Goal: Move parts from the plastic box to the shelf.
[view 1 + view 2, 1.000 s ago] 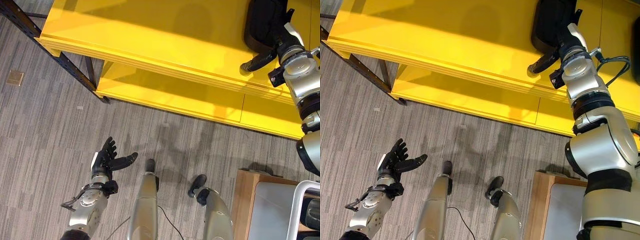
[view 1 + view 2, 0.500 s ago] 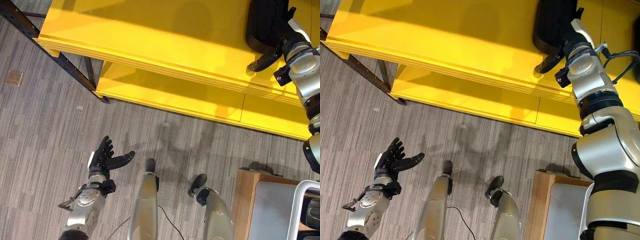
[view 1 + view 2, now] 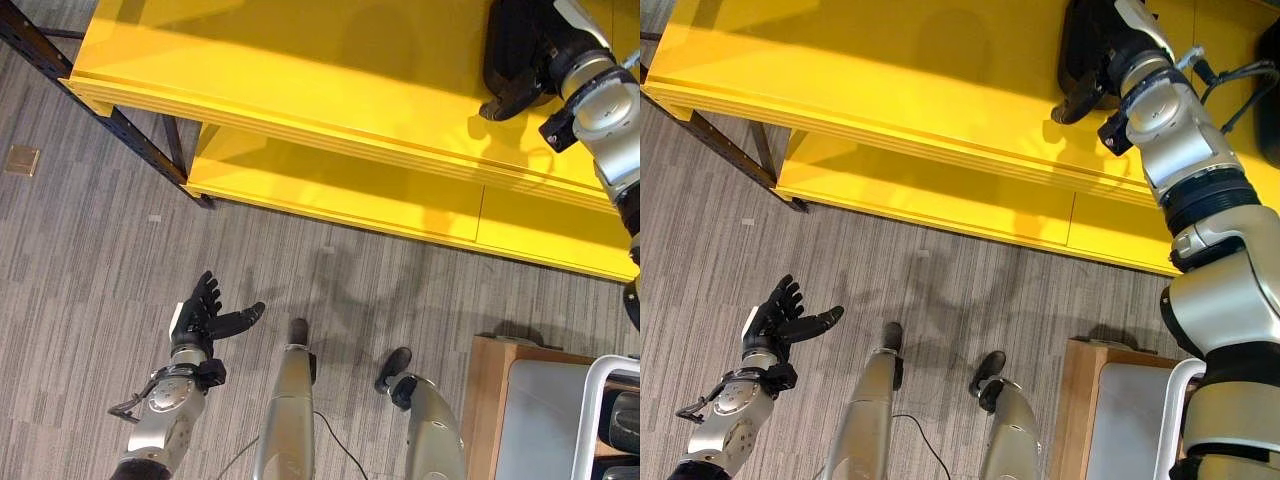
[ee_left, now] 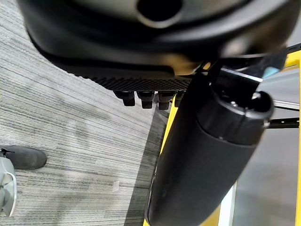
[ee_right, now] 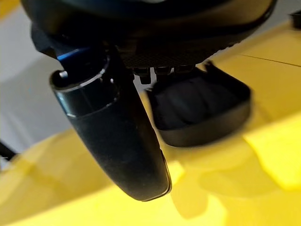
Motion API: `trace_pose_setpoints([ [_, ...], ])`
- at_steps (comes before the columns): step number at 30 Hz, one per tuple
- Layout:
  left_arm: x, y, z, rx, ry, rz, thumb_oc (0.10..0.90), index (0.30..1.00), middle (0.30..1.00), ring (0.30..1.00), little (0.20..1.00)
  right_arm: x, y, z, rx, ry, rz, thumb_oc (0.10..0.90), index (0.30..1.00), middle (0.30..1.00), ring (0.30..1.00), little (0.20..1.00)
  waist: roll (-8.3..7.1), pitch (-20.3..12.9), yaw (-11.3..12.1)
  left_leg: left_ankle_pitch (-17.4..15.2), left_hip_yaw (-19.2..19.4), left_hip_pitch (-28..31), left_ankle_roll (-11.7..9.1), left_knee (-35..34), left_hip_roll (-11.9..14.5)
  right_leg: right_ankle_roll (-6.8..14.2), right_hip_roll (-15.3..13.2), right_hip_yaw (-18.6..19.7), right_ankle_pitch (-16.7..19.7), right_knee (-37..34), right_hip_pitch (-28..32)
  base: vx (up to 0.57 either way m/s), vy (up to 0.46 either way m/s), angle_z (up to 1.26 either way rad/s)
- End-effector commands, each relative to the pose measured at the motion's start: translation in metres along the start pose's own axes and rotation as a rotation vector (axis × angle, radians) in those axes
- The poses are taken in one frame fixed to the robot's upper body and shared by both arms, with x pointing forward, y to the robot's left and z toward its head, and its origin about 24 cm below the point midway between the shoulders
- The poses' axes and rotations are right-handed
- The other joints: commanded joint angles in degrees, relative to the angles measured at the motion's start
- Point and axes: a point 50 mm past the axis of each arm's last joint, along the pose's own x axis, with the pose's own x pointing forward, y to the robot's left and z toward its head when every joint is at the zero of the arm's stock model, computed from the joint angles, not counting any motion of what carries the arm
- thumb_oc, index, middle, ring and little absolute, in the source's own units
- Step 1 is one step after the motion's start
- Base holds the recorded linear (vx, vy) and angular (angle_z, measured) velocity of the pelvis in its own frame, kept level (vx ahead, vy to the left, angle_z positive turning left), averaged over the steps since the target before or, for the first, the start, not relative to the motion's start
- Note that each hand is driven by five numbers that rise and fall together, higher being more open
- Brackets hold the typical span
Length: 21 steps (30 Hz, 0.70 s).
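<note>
Two yellow boards of the shelf [image 3: 300, 70] are stretching across the upper part of the head views, the upper board lying over the lower one, with a dark metal post at the left end standing on the grey striped floor [image 3: 80, 260]. One black part [image 3: 1085, 40] is lying on the upper board near its right end, and the right hand [image 3: 1110, 60] is reaching over it from the right, its thumb sticking out toward the board's front edge, just beside the part. Whether that hand is touching the part is hard to tell; in the right wrist view the fingers [image 5: 155, 70] are showing as short straight tips above the part [image 5: 202, 110], with nothing held between them and the thumb. Down at the lower left, the left hand [image 3: 200, 315] is hanging over the floor with fingers spread and thumb held out sideways, holding nothing. A wooden stand with a grey top [image 3: 545, 415] is sitting at the lower right corner, well apart from the shelf.
</note>
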Motion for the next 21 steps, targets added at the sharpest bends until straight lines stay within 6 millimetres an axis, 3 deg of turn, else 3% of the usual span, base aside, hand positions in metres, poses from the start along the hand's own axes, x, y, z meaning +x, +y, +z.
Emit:
trace_pose_setpoints([
  [1, -0.001, 0.018, 0.031, 0.038, -0.161, 0.014, 0.900, 1.000, 1.000, 1.000, 1.000, -0.008, -0.070, 0.035, -0.031, -0.153, -0.209, 0.900, 1.000, 1.000, 1.000, 1.000, -1.61, -2.3, 0.1, -4.4, -0.4, 0.1, -0.8, 2.4, 0.3, 4.0, 1.7, 2.9, -8.8, 2.8, 8.7, -0.02, -0.004, -0.03],
  [9, -0.002, 0.019, 0.036, 0.064, -0.177, -0.004, 0.900, 1.000, 1.000, 1.000, 1.000, -0.030, -0.054, 0.042, 0.041, -0.336, -0.145, 0.900, 1.000, 1.000, 1.000, 1.000, -1.66, -3.3, -1.2, -4.1, -0.3, 2.1, -1.0, 1.4, 0.4, 4.0, 1.9, 3.0, -8.7, 1.6, 10.2, -0.02, -0.012, -0.06],
  [13, -0.004, 0.021, 0.033, 0.060, -0.166, -0.004, 0.900, 1.000, 1.000, 1.000, 1.000, -0.050, -0.040, 0.023, 0.064, -0.366, -0.088, 0.900, 1.000, 1.000, 1.000, 1.000, -2.04, -4.1, -1.9, -3.4, 0.0, 4.1, -1.0, -0.3, 0.8, 4.0, 2.5, 2.7, -7.9, -0.4, 11.7, -0.02, -0.001, -0.01],
  [14, -0.005, 0.021, 0.032, 0.055, -0.164, -0.004, 0.900, 1.000, 1.000, 1.000, 1.000, -0.055, -0.035, 0.016, 0.087, -0.368, -0.080, 0.900, 1.000, 1.000, 1.000, 1.000, -1.99, -4.3, -2.2, -1.3, 0.2, 4.2, -0.7, -1.7, 0.7, 3.7, 2.5, 2.2, -6.2, -1.9, 11.9, -0.07, -0.008, -0.02],
  [19, -0.009, 0.020, 0.024, 0.049, -0.139, -0.011, 0.900, 1.000, 1.000, 1.000, 1.000, -0.083, -0.013, -0.019, 0.235, -0.343, -0.053, 0.900, 1.000, 1.000, 1.000, 1.000, -2.29, -5.2, -3.0, 0.2, 0.6, 7.6, -0.8, -5.1, 0.9, 4.0, 2.9, 1.6, -4.8, -5.9, 15.1, 0.01, -0.018, -0.03],
  [21, -0.011, 0.018, 0.015, 0.014, -0.120, -0.003, 0.900, 1.000, 1.000, 1.000, 1.000, -0.105, 0.013, -0.048, 0.396, -0.293, -0.067, 0.900, 1.000, 1.000, 1.000, 1.000, -2.03, -6.0, -4.0, 1.3, 1.0, 10.3, -0.7, -8.3, 0.8, 4.4, 3.0, 1.3, -3.5, -9.2, 17.5, 0.03, -0.011, -0.06],
])
